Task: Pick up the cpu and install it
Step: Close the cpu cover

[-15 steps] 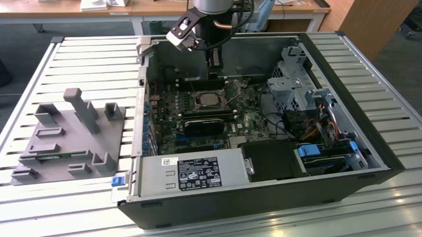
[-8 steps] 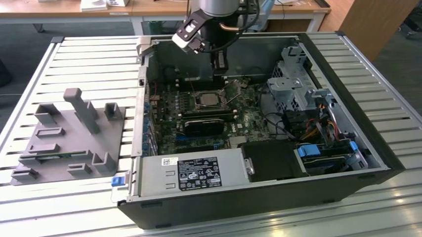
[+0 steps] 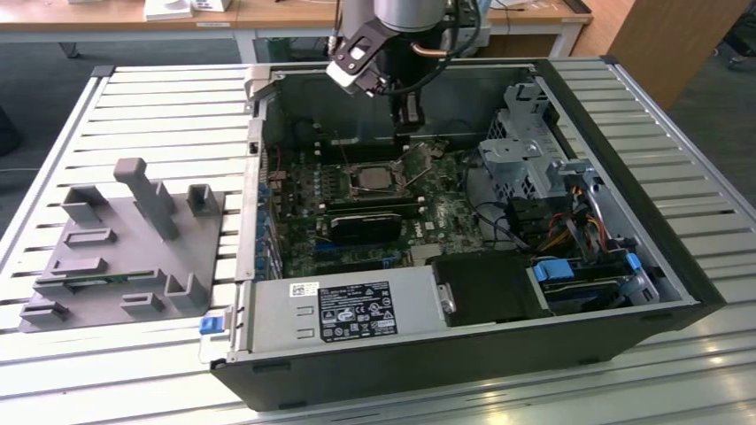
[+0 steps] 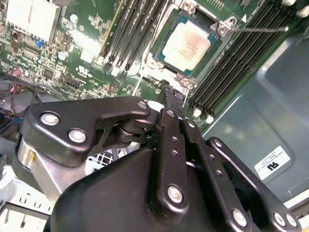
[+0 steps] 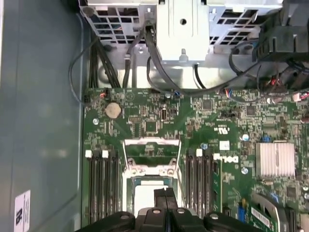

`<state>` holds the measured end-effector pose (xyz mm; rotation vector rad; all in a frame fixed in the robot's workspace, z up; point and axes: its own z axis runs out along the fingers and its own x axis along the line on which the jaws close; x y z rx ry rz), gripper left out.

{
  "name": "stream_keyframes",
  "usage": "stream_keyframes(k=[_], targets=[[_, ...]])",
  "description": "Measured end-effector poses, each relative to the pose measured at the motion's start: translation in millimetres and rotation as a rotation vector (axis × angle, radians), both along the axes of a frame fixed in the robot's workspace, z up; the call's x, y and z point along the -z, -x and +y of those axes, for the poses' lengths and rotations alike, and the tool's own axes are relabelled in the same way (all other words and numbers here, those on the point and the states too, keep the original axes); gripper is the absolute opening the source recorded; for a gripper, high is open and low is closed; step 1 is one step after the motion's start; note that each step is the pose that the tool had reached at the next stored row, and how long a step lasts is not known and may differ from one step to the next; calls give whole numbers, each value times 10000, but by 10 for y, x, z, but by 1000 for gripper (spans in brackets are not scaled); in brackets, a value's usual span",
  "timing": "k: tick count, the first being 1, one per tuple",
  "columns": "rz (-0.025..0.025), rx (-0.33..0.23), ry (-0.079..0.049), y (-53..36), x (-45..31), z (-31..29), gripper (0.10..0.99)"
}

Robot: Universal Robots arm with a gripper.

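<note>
Closest up in both wrist views, the pincer (image 4: 171, 96) was seen with its black fingers pressed together and nothing between them, so nothing was being carried. It was held just above the board, near the socket's edge.

Right past the fingertips, the cpu (image 4: 188, 46) was found lying flat inside the socket (image 4: 159, 60), pale metal top up, and it looked squarely seated as far as could be judged. The load plate (image 5: 152, 145) was swung open beyond it and the thin lever (image 4: 260, 29) was unlatched, so the chip wasn't clamped down.

Handling-wise, fwiw: the chip would be reckoned light, thin and stiff, with a smooth top that could easily be slipped on. The underside contacts and the socket pins should be treated as fragile. It'd best be gripped by two opposite edges and kept level, never pressed on the middle or dragged sideways.

Memory slots (image 4: 231, 63) were lined up on both sides of the socket. Farther out a finned heatsink (image 5: 275, 159) was spotted, then the metal drive cage (image 5: 183, 29) with cables draped beneath it.

Outside the case (image 3: 661, 212), close beside it, a grey tray (image 3: 124, 248) was left on the slatted surface (image 3: 165, 97).
</note>
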<state>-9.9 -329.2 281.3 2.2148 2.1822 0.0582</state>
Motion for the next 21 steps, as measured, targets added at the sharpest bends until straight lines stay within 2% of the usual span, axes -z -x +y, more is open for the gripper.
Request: stream_keyframes(k=[8, 21], targets=[[-1, -125, -3, -81, 60, 52, 106], [35, -132, -1, -339, 182, 79, 106]])
